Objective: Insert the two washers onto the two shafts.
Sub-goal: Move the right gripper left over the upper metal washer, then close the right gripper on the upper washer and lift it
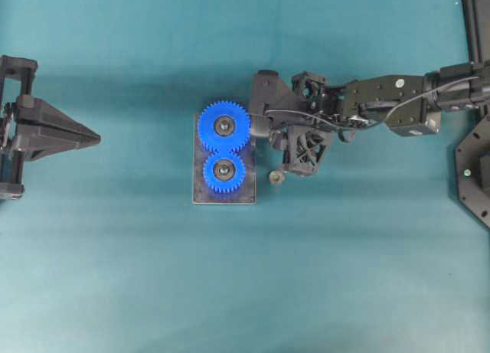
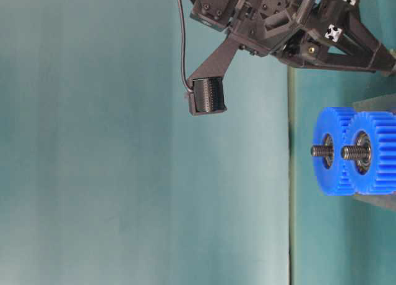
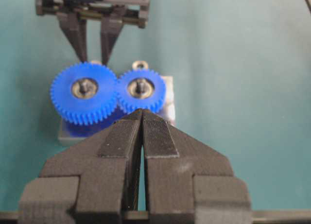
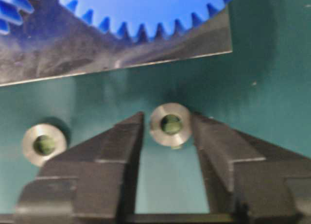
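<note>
Right tool [image 4: 167, 131] is standing apart around the washer [image 4: 169, 124]; closing off-centre risks flicking it across the tabletop [image 4: 252, 63].

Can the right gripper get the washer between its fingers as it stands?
Probably yes: the right gripper has a washer between its part-open fingertips on the table, nothing between. A second washer lies outside.

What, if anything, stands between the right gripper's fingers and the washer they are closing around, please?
Nothing visible does: the washer lies on the table between the right gripper fingers, with only slim gaps either side. A second washer sits outside them.
</note>
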Tool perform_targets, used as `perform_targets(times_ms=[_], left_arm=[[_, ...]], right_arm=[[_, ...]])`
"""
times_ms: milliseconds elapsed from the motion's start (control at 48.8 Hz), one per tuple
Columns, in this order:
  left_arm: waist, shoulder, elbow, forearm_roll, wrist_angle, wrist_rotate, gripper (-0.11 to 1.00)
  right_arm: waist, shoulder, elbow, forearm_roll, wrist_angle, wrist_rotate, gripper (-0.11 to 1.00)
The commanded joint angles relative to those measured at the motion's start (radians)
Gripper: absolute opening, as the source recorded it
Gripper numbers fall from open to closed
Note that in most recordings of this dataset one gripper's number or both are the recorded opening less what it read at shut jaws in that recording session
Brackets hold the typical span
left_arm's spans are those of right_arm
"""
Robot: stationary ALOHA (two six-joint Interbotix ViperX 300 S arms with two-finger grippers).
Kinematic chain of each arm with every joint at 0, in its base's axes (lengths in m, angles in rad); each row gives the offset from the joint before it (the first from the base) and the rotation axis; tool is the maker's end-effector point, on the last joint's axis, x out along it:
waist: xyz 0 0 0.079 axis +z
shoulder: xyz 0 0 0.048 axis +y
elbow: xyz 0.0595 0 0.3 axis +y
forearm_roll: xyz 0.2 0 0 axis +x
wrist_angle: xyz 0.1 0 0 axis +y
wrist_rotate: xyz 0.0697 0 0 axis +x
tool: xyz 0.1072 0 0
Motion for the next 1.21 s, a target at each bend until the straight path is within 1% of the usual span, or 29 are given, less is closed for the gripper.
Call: perform_targets(times_ms=[0, 287, 389, 492, 574, 779, 902, 984, 1045, 1127, 1189], left_arm=[[0.002, 0.003, -0.017, 0.002, -0.005, 0.002, 0.01], [0.0, 0.002, -0.011, 0.002, -0.005, 0.002, 0.01], [0.0, 0.002, -0.011, 0.002, -0.005, 0.002, 0.01], [0.002, -0.002, -0.009, 0.003, -0.005, 0.002, 0.01], [0.0, -0.006, -0.008, 0.003, -0.005, 0.002, 0.01], [0.002, -0.018, -0.003, 0.002, -0.005, 0.002, 0.01], [0.0, -0.023, -0.002, 0.002, -0.005, 0.002, 0.01], [0.002, -0.023, -0.002, 0.003, -0.005, 0.002, 0.01], [0.002, -0.023, -0.002, 0.002, -0.005, 0.002, 0.01], [0.002, -0.023, 0.0, 0.002, -0.005, 0.002, 0.01], [0.002, -0.025, -0.002, 0.002, -0.006, 0.002, 0.01]], right_arm=[[-0.005, -0.014, -0.011, 0.0, 0.0, 0.002, 0.42], [-0.003, -0.009, -0.009, 0.0, -0.005, 0.018, 0.44], [-0.003, -0.002, -0.012, 0.0, -0.003, 0.02, 0.52], [-0.003, 0.003, -0.017, 0.002, 0.005, 0.021, 0.67], [-0.003, 0.006, -0.017, 0.002, 0.006, 0.021, 0.75], [0.0, 0.018, -0.012, 0.002, 0.006, 0.021, 0.75], [0.0, 0.023, -0.009, 0.002, 0.006, 0.021, 0.72], [0.0, 0.023, -0.011, 0.002, 0.006, 0.021, 0.65], [0.0, 0.021, -0.011, 0.002, 0.011, 0.021, 0.57], [0.0, 0.02, -0.011, 0.002, 0.023, 0.021, 0.4], [0.0, 0.02, -0.012, 0.002, 0.037, 0.021, 0.32]])
